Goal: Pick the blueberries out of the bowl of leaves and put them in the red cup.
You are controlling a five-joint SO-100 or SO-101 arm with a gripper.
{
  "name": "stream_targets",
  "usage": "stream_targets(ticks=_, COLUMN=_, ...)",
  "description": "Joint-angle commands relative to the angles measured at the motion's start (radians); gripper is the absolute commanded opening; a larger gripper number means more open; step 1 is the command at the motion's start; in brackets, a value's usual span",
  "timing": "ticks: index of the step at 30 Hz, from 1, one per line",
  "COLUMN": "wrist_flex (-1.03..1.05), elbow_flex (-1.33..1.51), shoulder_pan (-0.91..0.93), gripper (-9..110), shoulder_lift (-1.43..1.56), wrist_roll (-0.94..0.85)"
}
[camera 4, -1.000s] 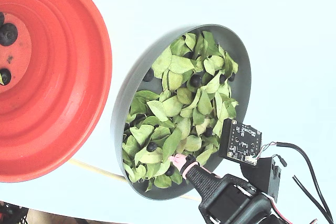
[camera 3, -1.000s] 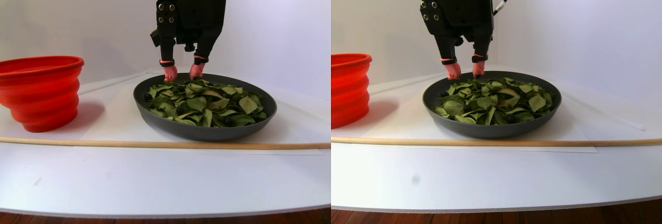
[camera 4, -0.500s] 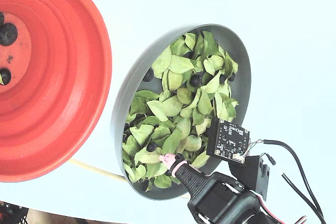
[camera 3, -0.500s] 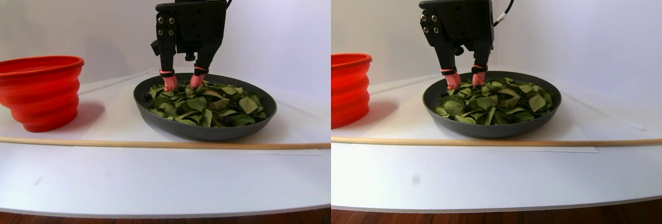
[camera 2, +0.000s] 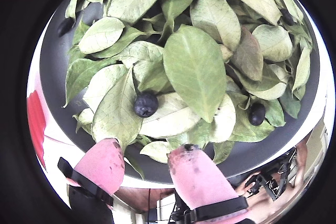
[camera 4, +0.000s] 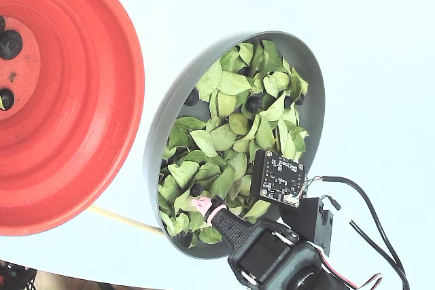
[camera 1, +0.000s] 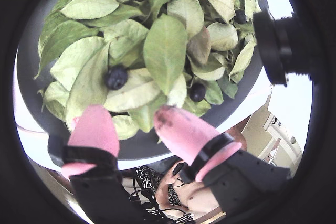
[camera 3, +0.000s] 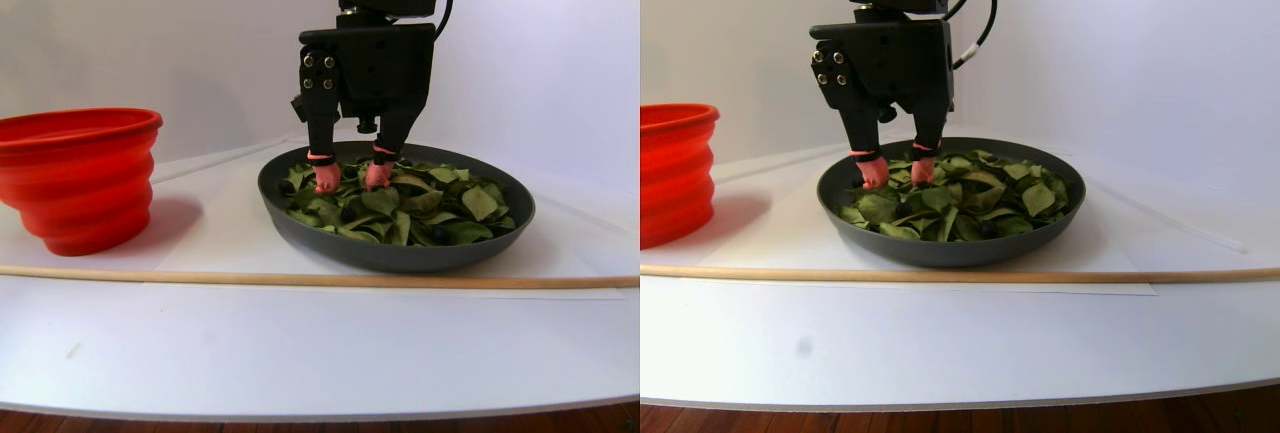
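Gripper (camera 2: 146,165) open, pink tips down in the leaves (camera 2: 195,66) at the bowl (camera 2: 68,61) edge, w/ a berry (camera 2: 145,104) just ahead between them. Berry prob. light, soft, rolls easily: pinch gently across its middle, w/o catching leaves. Cup (camera 4: 75,100) sits beside the bowl.

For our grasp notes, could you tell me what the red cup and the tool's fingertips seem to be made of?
The red cup looks like flexible plastic or silicone: stepped, bellows-like walls with a smooth sheen. The fingertips look like soft pink rubbery covers, matte and slightly stained, banded on.
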Motion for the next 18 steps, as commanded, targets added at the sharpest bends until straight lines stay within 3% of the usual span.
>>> stream_targets(ticks=1, wrist_flex=-0.026, elbow_flex=-0.038, shoulder_pan=-0.005, gripper=16, shoulder_lift=-0.009, wrist_roll=0.008)
stream_targets(ticks=18, wrist_flex=-0.072, elbow_flex=-0.058, shoulder_pan=-0.009, gripper=16, shoulder_lift=-0.071, wrist_roll=0.061)
